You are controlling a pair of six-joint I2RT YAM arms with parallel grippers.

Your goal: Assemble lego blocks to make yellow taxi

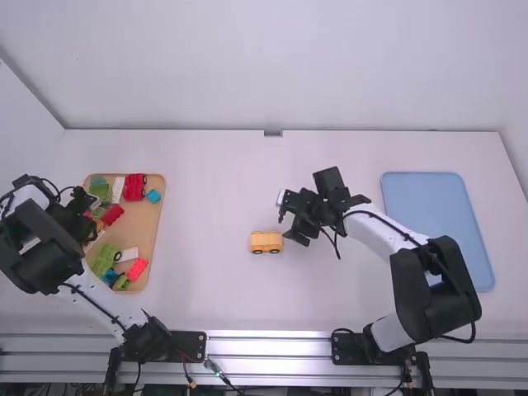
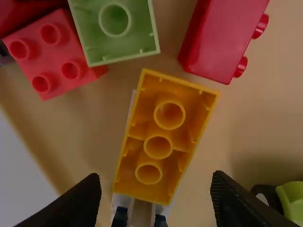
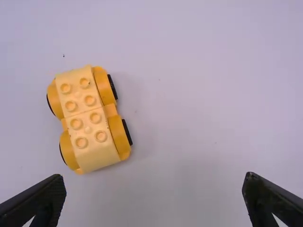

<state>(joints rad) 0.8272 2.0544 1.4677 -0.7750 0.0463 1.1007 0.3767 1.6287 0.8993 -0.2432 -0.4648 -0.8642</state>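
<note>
In the high view my left gripper (image 1: 81,208) is over the wooden tray of blocks. In the left wrist view my left gripper (image 2: 156,179) is open, its fingers apart on either side of a yellow-orange block's (image 2: 169,115) lower end, touching neither side. That block lies hollow side up, three tubes showing, over a white piece (image 2: 117,204). A yellow wheeled car base (image 1: 266,242) stands on the table beside my right gripper (image 1: 291,219). In the right wrist view the car base (image 3: 86,119) has pale yellow studded tops, outside the open right gripper (image 3: 155,181).
The wooden tray (image 1: 152,216) at the left also holds red blocks (image 2: 227,38), a green block (image 2: 90,42) and a green wheeled piece (image 2: 291,201). A blue tray (image 1: 436,206) lies at the right, beyond the right arm.
</note>
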